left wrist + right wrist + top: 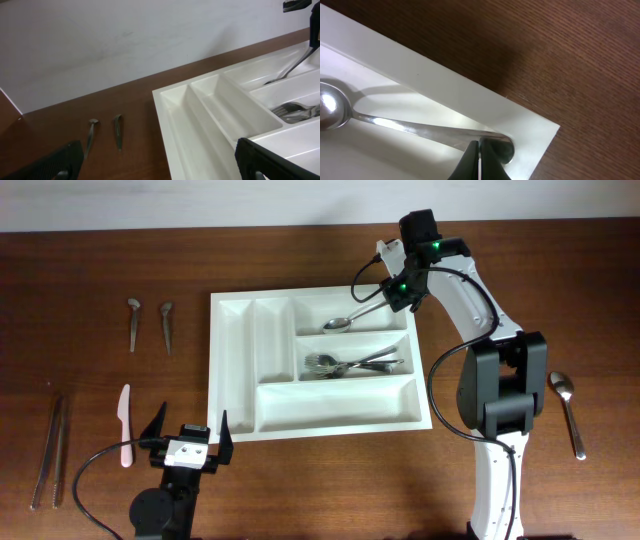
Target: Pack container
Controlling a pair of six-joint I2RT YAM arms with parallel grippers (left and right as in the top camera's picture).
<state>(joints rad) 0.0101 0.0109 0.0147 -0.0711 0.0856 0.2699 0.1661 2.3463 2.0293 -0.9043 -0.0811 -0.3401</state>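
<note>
Pack container: we see the large white rectangular plastic container (335,405) lying flat at the middle of the dark wooden counter (100,260). Its two narrow compartments are on the left arm's side and its three long ones are stacked beside them.

The right end effector (388,300) is pressed together on the handle end of a shiny metal spoon (356,316) at the container's far right corner. The spoon slopes down from there, its bowl low inside the farthest long compartment. From the right wrist we see the black fingertips (470,160) pinching the handle just inside the white rim.

A cluster of silver metal forks (345,365) lies in the middle long compartment.

The left end effector (191,420) is spread wide by the container's near left corner, apart from every utensil.

On the counter to that side lie two short grey metal utensils (133,323), a pale pink plastic knife (125,425) and a pair of long thin metal tongs (48,450). A second metal spoon (568,410) lies beyond the right arm, well apart from the container.
</note>
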